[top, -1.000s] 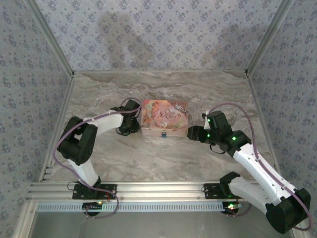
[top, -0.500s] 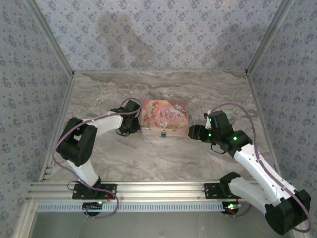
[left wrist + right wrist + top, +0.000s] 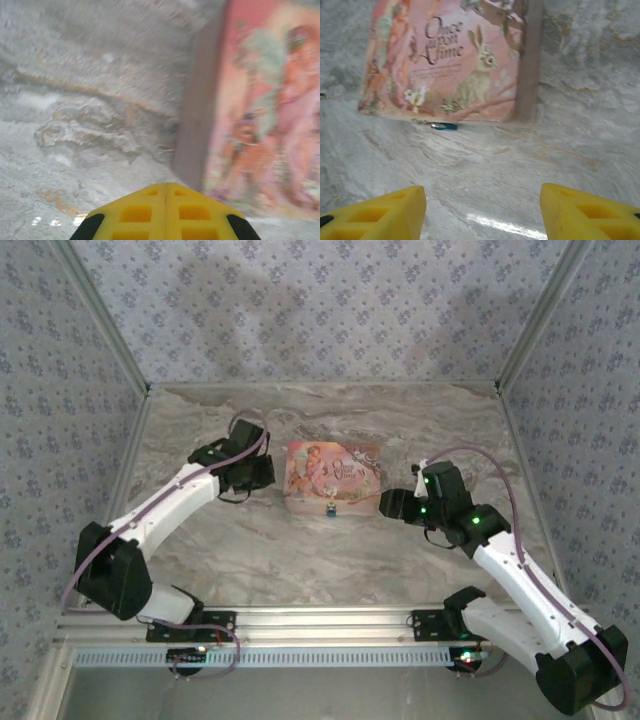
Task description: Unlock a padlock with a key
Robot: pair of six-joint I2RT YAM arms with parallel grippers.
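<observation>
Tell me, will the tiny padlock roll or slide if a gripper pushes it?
Probably swing, not roll or slide: the padlock hangs from the clasp on the book's front. It looks tiny beside the book, so likely light and easily knocked. It sits by the book's edge, so a push that way may jam it.

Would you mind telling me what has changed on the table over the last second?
The left gripper rose beside the book's left edge, and its fingers closed on nothing visible. The right gripper, open, book and padlock stayed put.
</observation>
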